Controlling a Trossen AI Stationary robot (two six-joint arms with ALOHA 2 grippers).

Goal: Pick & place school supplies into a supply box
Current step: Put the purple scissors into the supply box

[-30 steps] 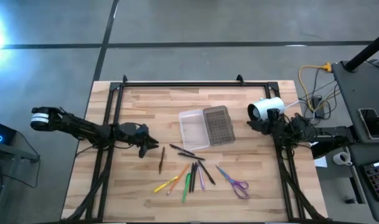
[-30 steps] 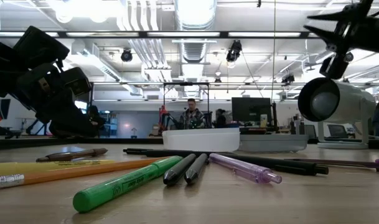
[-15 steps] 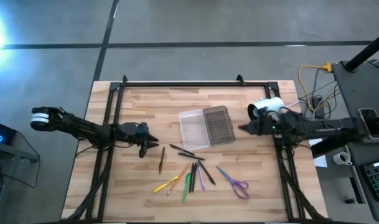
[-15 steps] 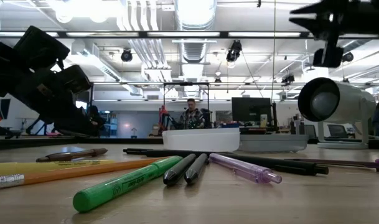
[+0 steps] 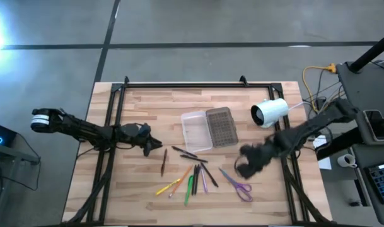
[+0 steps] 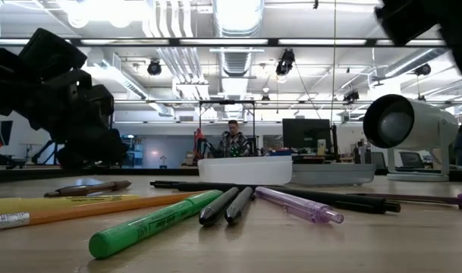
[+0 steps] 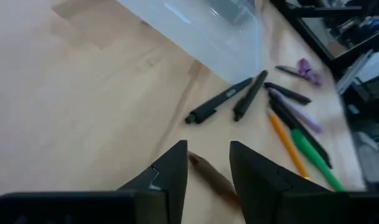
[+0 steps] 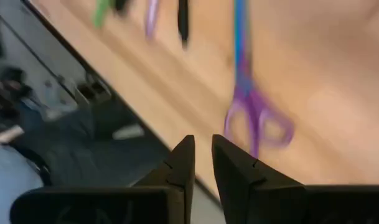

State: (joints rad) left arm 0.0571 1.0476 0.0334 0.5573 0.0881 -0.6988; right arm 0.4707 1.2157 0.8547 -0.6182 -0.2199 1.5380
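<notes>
Right pincer swung from desk edge beside white lamp to above scissors; fingers nearly closed, empty; left pincer slightly open, empty, over dark red pen; supply box open, nothing inside.

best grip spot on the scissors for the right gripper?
Probably the closed blades, from straight above, fingers across them. The scissors lie flat on the table, clear of the pens; the purple loops are wider and hollow. The right gripper hovers near them.
</notes>
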